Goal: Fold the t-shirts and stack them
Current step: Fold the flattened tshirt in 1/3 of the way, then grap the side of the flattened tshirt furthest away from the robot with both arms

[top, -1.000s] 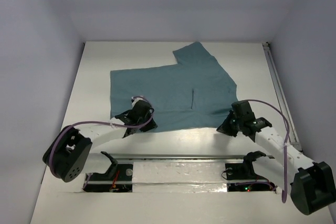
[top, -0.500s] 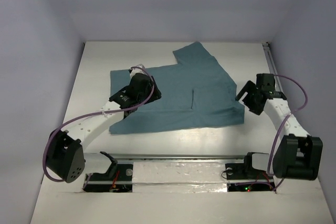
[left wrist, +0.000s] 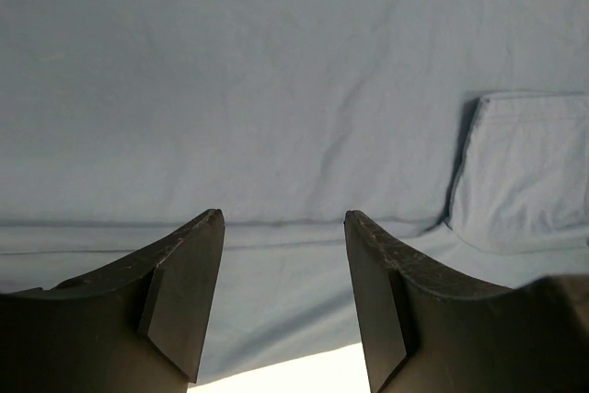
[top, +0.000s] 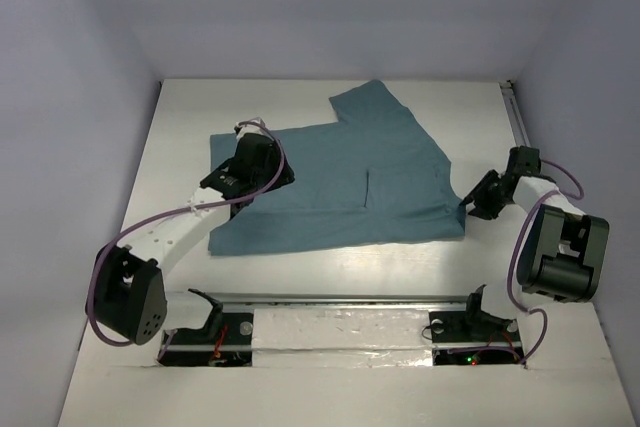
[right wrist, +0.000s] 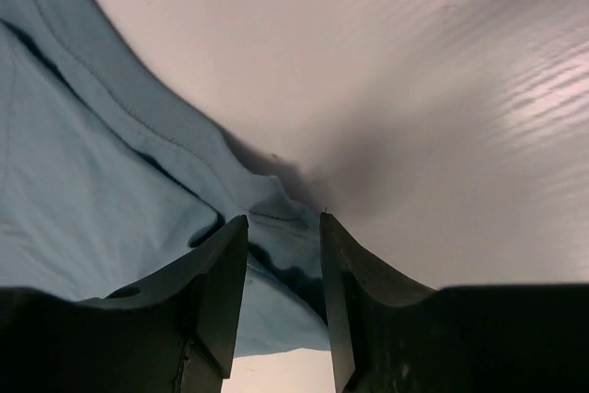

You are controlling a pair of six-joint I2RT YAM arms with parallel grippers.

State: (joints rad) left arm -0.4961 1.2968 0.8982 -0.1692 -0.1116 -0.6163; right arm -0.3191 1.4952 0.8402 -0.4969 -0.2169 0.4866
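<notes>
The t-shirt (top: 335, 182) lies flat near the middle of the table (top: 180, 127), a broad teal block with its long edges running from 9 to 3 o'clock in the overhead view. One sleeve (top: 375, 107) juts out toward 1 o'clock. A short upright crease shows just right of the shirt's centre. The left wrist view shows a paler, doubled-over patch (left wrist: 520, 167) toward 3 o'clock, so some cloth seems already turned in, though I cannot tell which part it is. The left gripper (top: 262, 169) hovers over the shirt's 9 o'clock portion, and in its own camera (left wrist: 283, 218) the jaws stand wide with smooth cloth beneath them and nothing held. The right gripper (top: 478, 202) sits at the shirt's 4 o'clock corner, with its fingertips at the cloth's edge. Its wrist view (right wrist: 281, 220) shows the jaws narrowly parted, with the puckered corner of the hem between or just under the tips. A gap is plain to see, and I cannot tell whether they touch the cloth. I judge the task to be at an early stage: the shirt is still mostly spread, the main folds are not yet made, the sleeve is not tucked, and no stack or second shirt is in view.
</notes>
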